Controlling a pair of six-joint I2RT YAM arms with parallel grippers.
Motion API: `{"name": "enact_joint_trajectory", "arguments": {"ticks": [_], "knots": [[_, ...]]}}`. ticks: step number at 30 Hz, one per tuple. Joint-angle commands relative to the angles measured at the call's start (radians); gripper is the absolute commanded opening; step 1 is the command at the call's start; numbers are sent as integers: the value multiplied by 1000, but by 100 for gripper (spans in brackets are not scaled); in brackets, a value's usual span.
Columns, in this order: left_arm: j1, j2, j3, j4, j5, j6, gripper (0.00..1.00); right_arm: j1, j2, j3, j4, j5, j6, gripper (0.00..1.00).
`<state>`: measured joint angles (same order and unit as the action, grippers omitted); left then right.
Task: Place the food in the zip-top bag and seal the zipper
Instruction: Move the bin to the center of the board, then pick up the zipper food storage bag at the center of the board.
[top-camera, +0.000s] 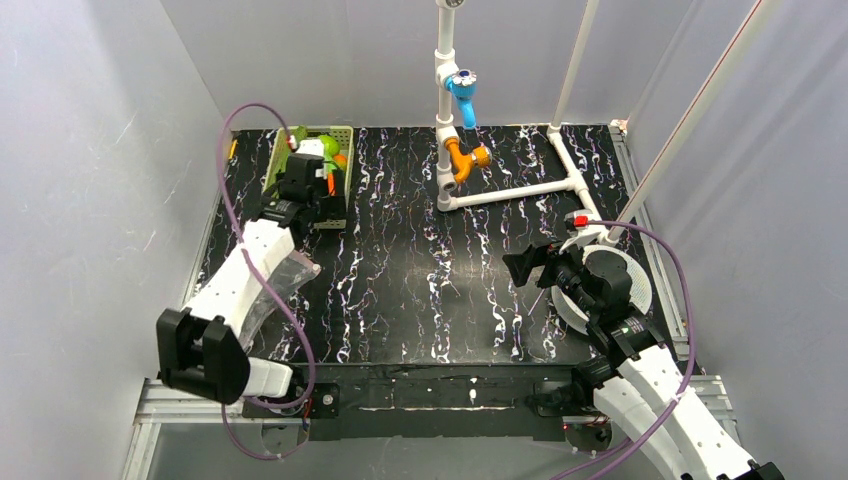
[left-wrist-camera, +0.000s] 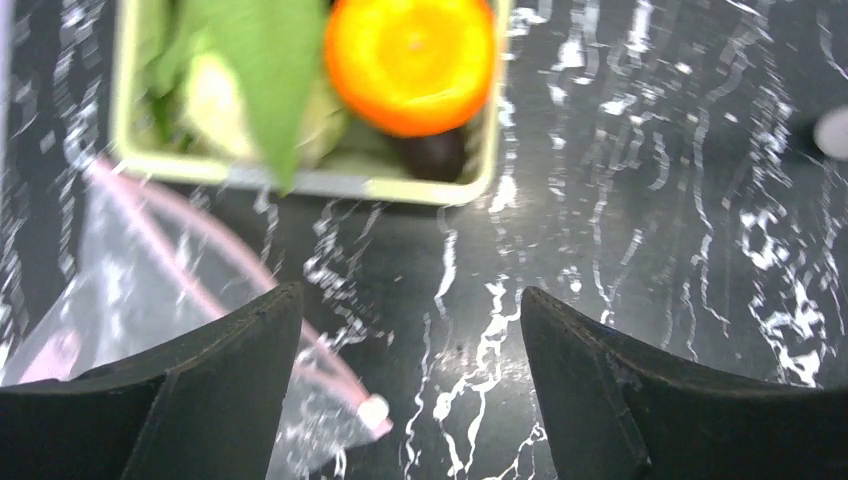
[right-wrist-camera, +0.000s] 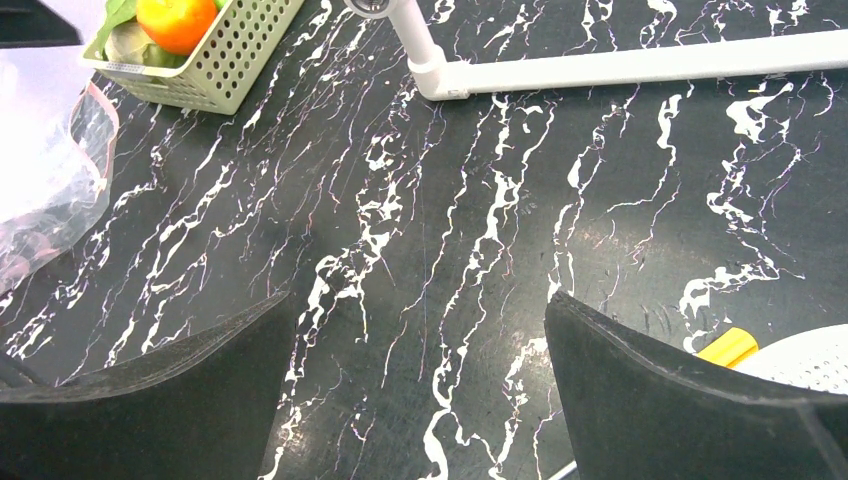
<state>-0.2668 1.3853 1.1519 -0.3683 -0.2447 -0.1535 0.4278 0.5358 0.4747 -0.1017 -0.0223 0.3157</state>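
The food lies in a light-green basket (left-wrist-camera: 400, 188) at the table's back left: an orange piece (left-wrist-camera: 410, 60), a leafy green bunch (left-wrist-camera: 260, 60) and a dark piece (left-wrist-camera: 432, 152). The clear zip-top bag (top-camera: 285, 280) lies flat on the table under my left arm. Its pink zipper (left-wrist-camera: 200, 285) and white slider (left-wrist-camera: 373, 410) sit beside my left finger. My left gripper (left-wrist-camera: 410, 295) hovers open just in front of the basket, nothing between its jaws. My right gripper (right-wrist-camera: 420, 300) hangs open over bare table at the right, far from bag (right-wrist-camera: 40, 190) and basket (right-wrist-camera: 215, 60).
A white pipe frame (top-camera: 520, 188) with a blue fitting (top-camera: 463, 95) and an orange fitting (top-camera: 462, 160) stands at the back centre. A white perforated plate (top-camera: 630, 285) lies under my right arm, with a yellow piece (right-wrist-camera: 727, 347) at its edge. Grey walls enclose the table.
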Motion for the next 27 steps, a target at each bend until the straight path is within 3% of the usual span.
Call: {"name": "enact_joint_trajectory", "arguments": {"ticks": [1,6,11,16,22,25,27], "knots": [[12,-92,-25,-245,-316,-228,81,5,0,-5,35,3,5,100],[22,-49,-32,-375,-459,-388,86,5,5,-4,34,-2,6,100],[78,123,52,-580,-537,-676,80,5,9,-2,28,1,5,100],[147,220,22,-492,-503,-725,72,5,11,-1,25,6,6,100],[164,214,2,-469,-427,-704,1,6,14,-2,26,11,6,100],[141,85,1,-476,-325,-594,0,5,29,-1,32,7,6,100],[104,1,-9,-453,-147,-489,0,5,46,0,37,3,8,100]]}}
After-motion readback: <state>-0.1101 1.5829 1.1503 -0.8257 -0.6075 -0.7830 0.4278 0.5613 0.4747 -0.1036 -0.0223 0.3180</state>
